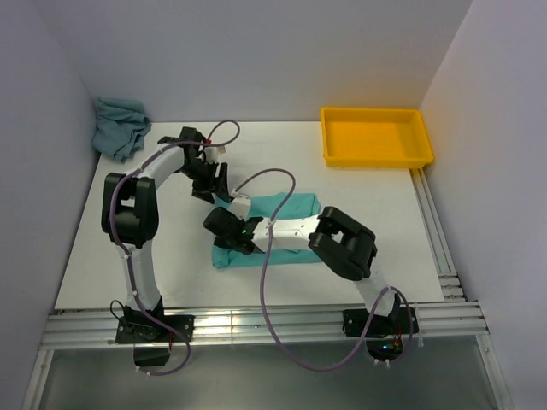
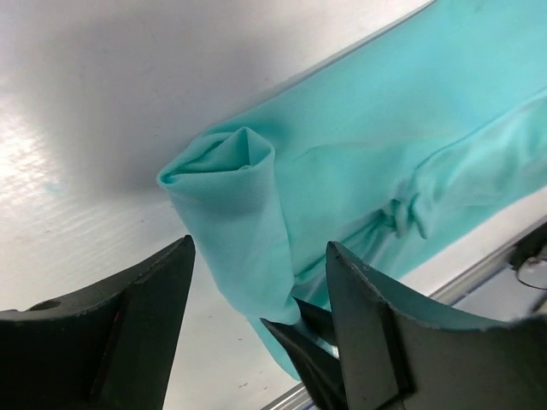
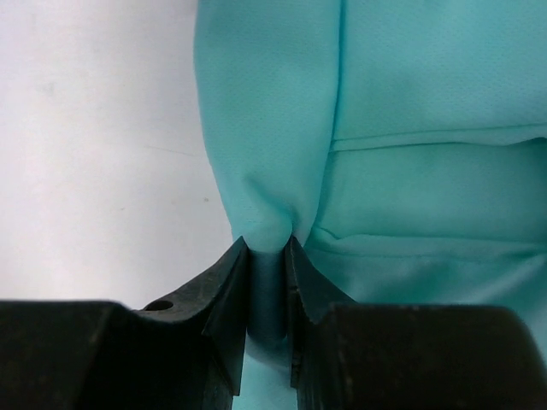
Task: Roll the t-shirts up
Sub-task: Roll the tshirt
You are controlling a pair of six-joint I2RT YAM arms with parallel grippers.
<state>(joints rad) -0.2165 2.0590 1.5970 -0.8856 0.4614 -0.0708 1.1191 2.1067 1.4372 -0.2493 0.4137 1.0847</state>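
Observation:
The mint-green t-shirt [image 1: 291,207] lies folded into a strip at the table's middle, its left end turned into a loose roll [image 2: 235,213]. My right gripper [image 1: 227,232] is shut on the near end of that roll, with cloth pinched between its fingertips in the right wrist view [image 3: 268,243]. My left gripper [image 1: 219,190] hovers at the far end of the roll, jaws open to either side of it [image 2: 261,248] and holding nothing. The right gripper's fingers [image 2: 308,337] show below the roll. The blue-grey teal t-shirt [image 1: 120,126] lies crumpled at the back left corner.
A yellow tray [image 1: 376,137] stands at the back right. White walls close the left, back and right sides. A metal rail [image 1: 256,329] runs along the near edge, and another along the right side [image 1: 436,231].

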